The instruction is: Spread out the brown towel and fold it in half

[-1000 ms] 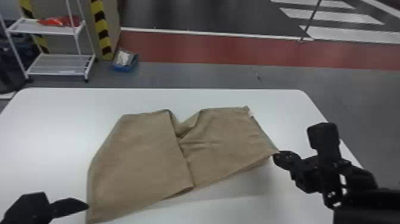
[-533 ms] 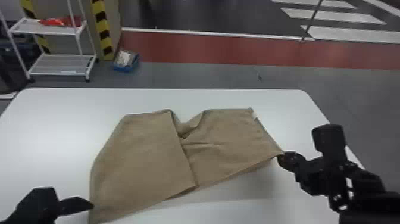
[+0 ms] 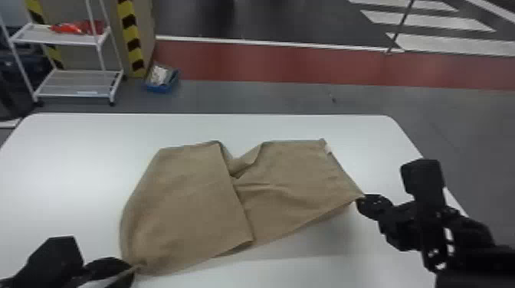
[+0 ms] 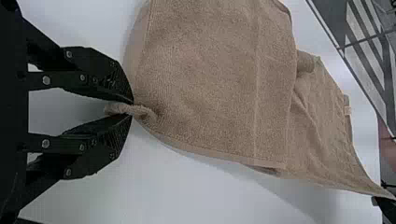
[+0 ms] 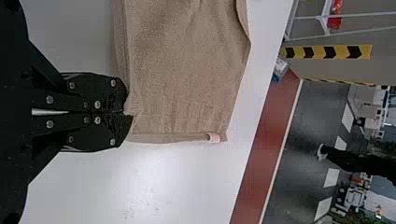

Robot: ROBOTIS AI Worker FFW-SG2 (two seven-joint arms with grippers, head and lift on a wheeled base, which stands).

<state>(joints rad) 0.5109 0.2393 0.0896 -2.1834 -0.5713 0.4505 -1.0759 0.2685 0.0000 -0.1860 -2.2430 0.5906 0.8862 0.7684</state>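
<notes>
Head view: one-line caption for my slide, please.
Left pincer and right pincer each grip a near corner of the brown towel, layers overlapping at its middle.

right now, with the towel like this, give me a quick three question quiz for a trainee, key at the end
1. True or false: the left gripper and the right gripper each pinch part of the brown towel.
2. How does the towel look? A) rolled into a tube B) smooth, in one single layer C) overlapping near its middle
3. Fill in: the towel's pale tag is nearer the ____ gripper.
Key: 1 true; 2 C; 3 right
</notes>
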